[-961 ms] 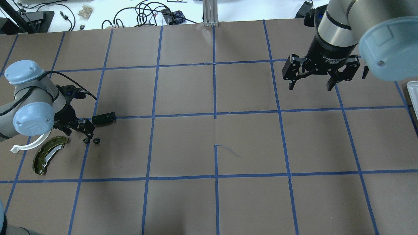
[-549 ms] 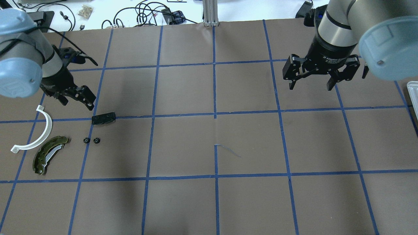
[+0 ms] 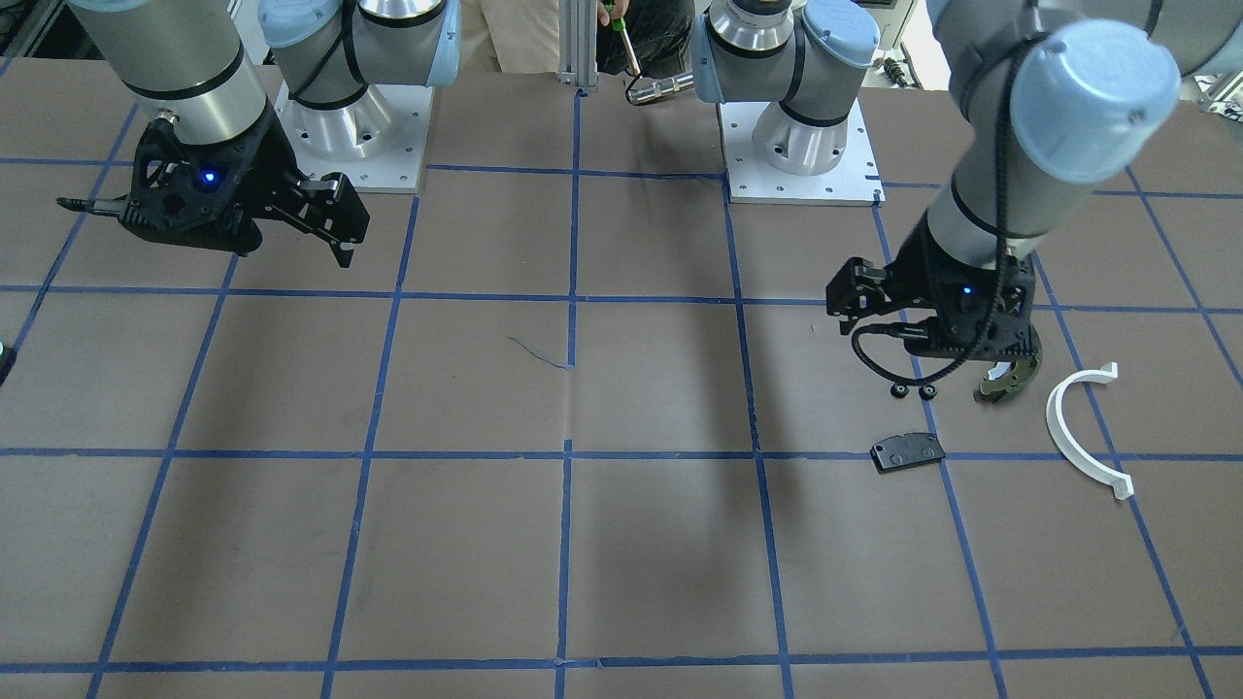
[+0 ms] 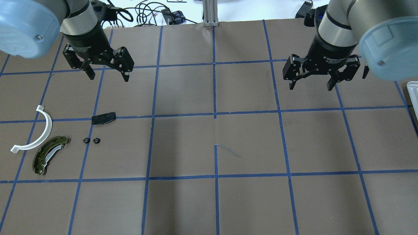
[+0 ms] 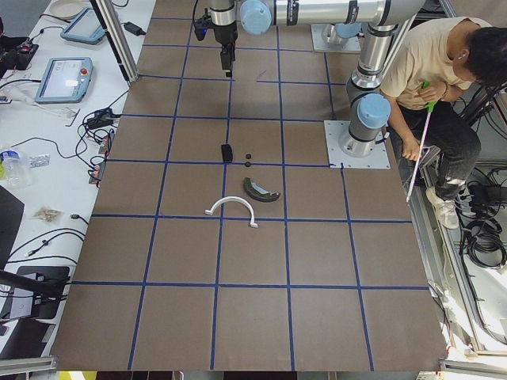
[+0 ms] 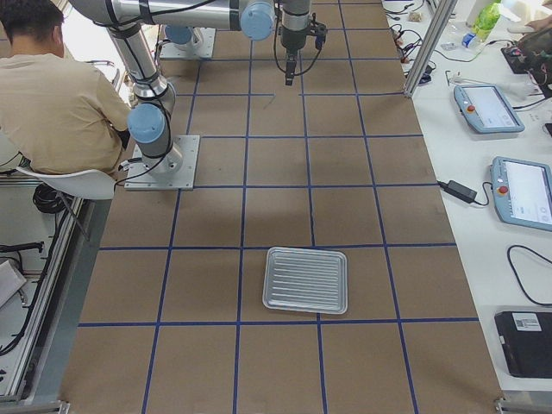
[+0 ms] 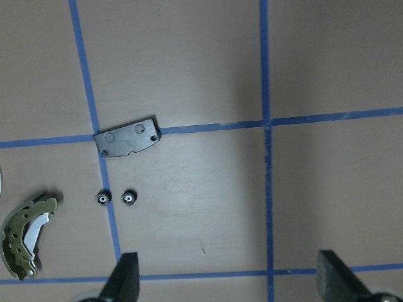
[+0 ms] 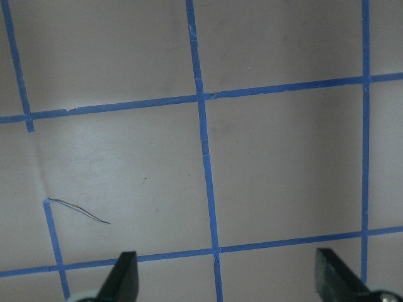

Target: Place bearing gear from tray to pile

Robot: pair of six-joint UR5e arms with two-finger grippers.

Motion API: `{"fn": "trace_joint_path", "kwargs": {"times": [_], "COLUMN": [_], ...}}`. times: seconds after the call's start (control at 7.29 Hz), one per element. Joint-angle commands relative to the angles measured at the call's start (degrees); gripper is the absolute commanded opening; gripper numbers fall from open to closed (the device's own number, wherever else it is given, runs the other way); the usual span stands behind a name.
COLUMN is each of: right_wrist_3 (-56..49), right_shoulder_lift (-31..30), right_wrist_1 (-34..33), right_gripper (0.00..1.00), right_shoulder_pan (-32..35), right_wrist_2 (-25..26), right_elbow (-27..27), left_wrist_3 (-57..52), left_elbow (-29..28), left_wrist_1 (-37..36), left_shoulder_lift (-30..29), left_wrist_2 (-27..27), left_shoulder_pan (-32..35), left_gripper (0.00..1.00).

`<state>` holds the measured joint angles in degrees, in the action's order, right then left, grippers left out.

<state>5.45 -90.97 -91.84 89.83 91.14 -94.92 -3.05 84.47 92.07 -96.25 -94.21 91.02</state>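
Note:
Two small black bearing gears (image 4: 86,140) (image 4: 96,140) lie side by side on the brown mat; the left wrist view shows them far below (image 7: 102,198). Around them is the pile: a black plate (image 4: 103,118), a white half-ring (image 4: 32,133) and an olive brake shoe (image 4: 49,155). My left gripper (image 4: 107,76) hangs high, well beyond the pile, open and empty. My right gripper (image 4: 311,85) is open and empty over the far right of the mat. The silver tray (image 6: 306,280) holds nothing.
The tray's corner (image 4: 413,89) shows at the right edge of the overhead view. Blue tape lines grid the mat. Cables lie on the white bench beyond the far edge. A seated person (image 5: 444,71) is beside the robot's bases.
My left gripper has risen from beside the two gears and swung away toward the far side, open. The gears and the pile have stayed put. The right arm has not moved.

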Motion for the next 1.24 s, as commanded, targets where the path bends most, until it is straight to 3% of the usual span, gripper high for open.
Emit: {"fn": "trace_joint_path", "kwargs": {"times": [0.0,0.41,1.1], "right_wrist_3": [0.00,0.00,0.00], "right_shoulder_lift": [0.00,0.00,0.00], "right_wrist_1": [0.00,-0.09,-0.09], "right_gripper": [1.00,1.00,1.00], "right_shoulder_pan": [0.00,0.00,0.00], "right_wrist_2": [0.09,0.00,0.00], "right_elbow": [0.00,0.00,0.00], "left_wrist_3": [1.64,1.47,1.55], "left_elbow": [-1.68,2.54,2.81], "left_wrist_1": [1.17,0.49,-0.75], "left_shoulder_lift": [3.07,6.32,6.69], "left_wrist_2": [2.95,3.77,4.12], "left_shoulder_pan": [2.05,1.18,0.21], "left_gripper": [1.00,1.00,1.00]}}
